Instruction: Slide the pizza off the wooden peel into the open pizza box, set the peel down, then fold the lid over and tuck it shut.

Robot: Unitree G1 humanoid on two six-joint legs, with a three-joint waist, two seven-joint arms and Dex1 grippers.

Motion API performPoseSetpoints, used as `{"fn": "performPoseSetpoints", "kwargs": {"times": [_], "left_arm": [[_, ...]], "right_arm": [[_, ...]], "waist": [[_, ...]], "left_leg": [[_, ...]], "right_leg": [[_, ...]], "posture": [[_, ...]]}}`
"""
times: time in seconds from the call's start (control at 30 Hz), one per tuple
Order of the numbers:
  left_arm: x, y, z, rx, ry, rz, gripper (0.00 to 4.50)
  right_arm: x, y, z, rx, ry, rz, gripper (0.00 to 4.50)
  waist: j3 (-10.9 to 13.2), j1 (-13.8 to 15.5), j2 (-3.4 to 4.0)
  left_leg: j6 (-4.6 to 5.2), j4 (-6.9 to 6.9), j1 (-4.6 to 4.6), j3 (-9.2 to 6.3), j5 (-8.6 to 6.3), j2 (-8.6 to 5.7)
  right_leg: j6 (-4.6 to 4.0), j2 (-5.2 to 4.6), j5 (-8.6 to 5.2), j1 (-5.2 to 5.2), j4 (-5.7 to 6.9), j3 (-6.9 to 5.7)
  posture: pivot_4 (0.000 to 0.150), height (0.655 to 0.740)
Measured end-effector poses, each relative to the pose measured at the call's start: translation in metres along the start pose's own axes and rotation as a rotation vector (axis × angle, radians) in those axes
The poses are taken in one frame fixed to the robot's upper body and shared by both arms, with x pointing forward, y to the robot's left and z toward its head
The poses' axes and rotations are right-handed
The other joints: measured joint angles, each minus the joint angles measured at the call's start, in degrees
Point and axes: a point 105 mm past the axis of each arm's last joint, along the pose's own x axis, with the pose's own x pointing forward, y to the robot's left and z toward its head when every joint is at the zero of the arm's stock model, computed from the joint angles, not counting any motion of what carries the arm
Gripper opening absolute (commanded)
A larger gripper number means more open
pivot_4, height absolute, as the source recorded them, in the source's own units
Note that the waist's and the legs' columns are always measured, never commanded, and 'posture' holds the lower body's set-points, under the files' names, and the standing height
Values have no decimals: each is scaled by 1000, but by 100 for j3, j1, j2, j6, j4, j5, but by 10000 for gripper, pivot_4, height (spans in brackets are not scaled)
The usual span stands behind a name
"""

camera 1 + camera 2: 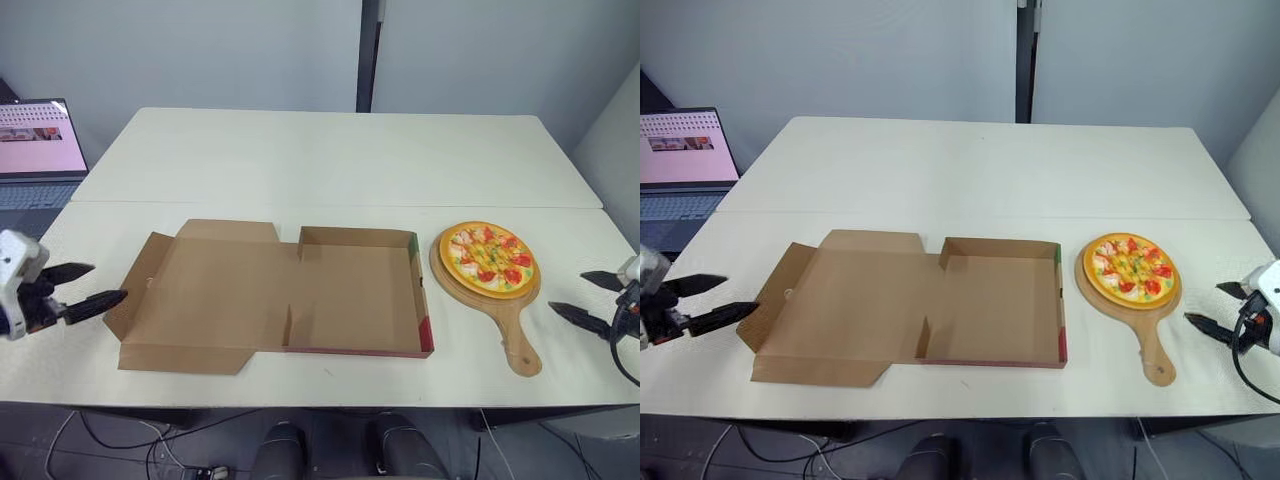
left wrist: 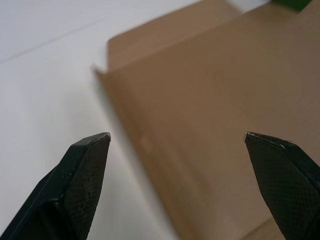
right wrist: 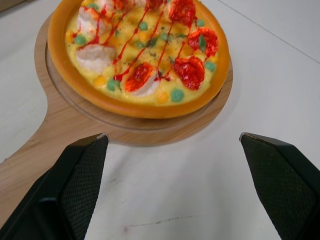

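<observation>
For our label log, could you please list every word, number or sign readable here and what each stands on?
No text can be read.
Laptop: a pink page with rows of text, too small to read.
Box: red and green print on its right wall, no letters legible.
Pizza and peel: no markings visible.

Bare table behind pizza box; laptop far left.
</observation>
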Motion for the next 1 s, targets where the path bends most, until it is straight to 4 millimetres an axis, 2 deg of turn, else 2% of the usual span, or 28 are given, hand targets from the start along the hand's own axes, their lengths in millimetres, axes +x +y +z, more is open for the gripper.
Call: {"fn": "performPoseSetpoints", "kwargs": {"times": [0.1, 0.2, 0.37, 0.5, 0.6, 0.73, 0.9, 1.0], "left_arm": [[29, -32, 21, 61, -34, -154, 44654], [49, -62, 38, 114, -67, -285, 44654], [70, -109, 72, 266, -119, -497, 44654], [81, -143, 87, 344, -164, -664, 44654], [83, -156, 95, 364, -194, -733, 44654], [85, -180, 106, 394, -233, -851, 44654], [87, -187, 105, 356, -239, -892, 44654], [87, -187, 102, 346, -234, -890, 44654]], "right_arm": [[-7, 11, 5, 4, -13, 13, 45000], [-11, 27, 7, 32, -23, 17, 45000], [-14, 55, 9, 33, 14, 12, 45000], [-14, 74, 8, 55, 87, -2, 45000], [-11, 76, -1, 85, 150, -81, 45000], [8, 89, -9, 207, 168, -140, 45000], [29, 98, -10, 265, 171, -181, 45000], [38, 96, -15, 305, 174, -235, 45000]], "waist": [[0, 44, -1], [0, 52, -1], [-1, 38, 0], [-2, 34, 1], [-3, 34, -3], [-2, 28, 1], [-3, 21, 0], [-3, 24, 0]], "left_leg": [[0, 1, -10, -11, 0, 1], [0, 5, -13, -22, 0, 2], [0, 12, -12, -20, 0, -3], [0, 15, -13, -23, 0, -9], [0, 18, -15, -25, 0, -9], [0, 17, -15, -23, 0, -10], [0, 18, -18, -30, 0, -11], [0, 19, -18, -28, 0, -11]], "right_leg": [[4, 10, 0, -1, -3, 1], [5, 17, -1, -1, -2, -1], [7, 27, 0, 1, -1, 1], [7, 35, 1, 2, -1, 0], [7, 41, 1, 2, -3, 0], [7, 40, 0, 1, -3, 4], [6, 46, 0, 1, -2, -2], [6, 46, 0, 0, -3, 0]], "posture": [[1500, 7306], [1500, 7306], [1500, 7306], [1500, 7306], [1500, 7306], [1500, 7306], [1500, 7306], [1500, 7306]]}}
